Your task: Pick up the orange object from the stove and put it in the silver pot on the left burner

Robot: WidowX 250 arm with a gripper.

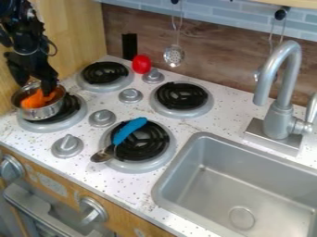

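The black gripper (35, 89) hangs at the far left of the scene, over the metal pot (43, 113). Its jaws stand apart, one to the left and one to the right above the pot's mouth, and nothing can be made out clasped between them. Whether either one touches the orange thing (36, 100) in the pot cannot be told.

That orange thing lies right below the jaws and a little to the near side. Its long axis seems to run roughly left to right, the right end slanting to the far side, though the right jaw and the pot's wall hide part of it. The pot's rim rings it closely, so there is little room sideways — the open way is up.

The pot sits on the left burner (72, 121), towards its far-left part, with the wooden side wall (74, 28) near on the left. To the right, past a stove knob (102, 118), a spoon with a blue handle (129, 130) lies slantwise over the near burner (162, 152), its bowl to the near left. A red thing (142, 64) sits by the far knob (153, 76) — well apart from the pot. Farther right, the sink (162, 190) is set into the speckled counter (133, 194), with the faucet (282, 118) at its far side.
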